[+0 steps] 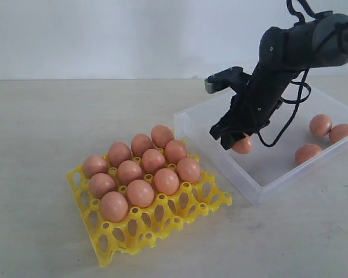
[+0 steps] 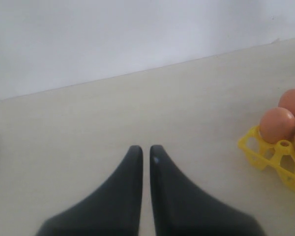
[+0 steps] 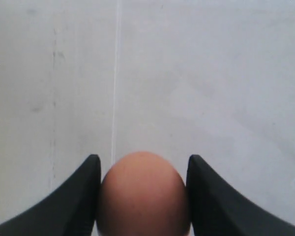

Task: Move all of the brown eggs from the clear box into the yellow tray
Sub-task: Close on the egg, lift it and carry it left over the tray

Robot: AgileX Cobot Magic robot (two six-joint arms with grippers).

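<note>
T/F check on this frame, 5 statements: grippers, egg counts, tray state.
1. The right gripper is shut on a brown egg. True.
2. The left gripper holds an egg. False: its fingers are closed together with nothing between them.
3. Besides the gripped one, three loose eggs lie in the clear box. True.
4. The yellow tray is full. False: twelve eggs sit in it and the row of cups nearest the exterior camera is empty.
5. The gripped egg is above the tray. False: it is over the clear box.
</note>
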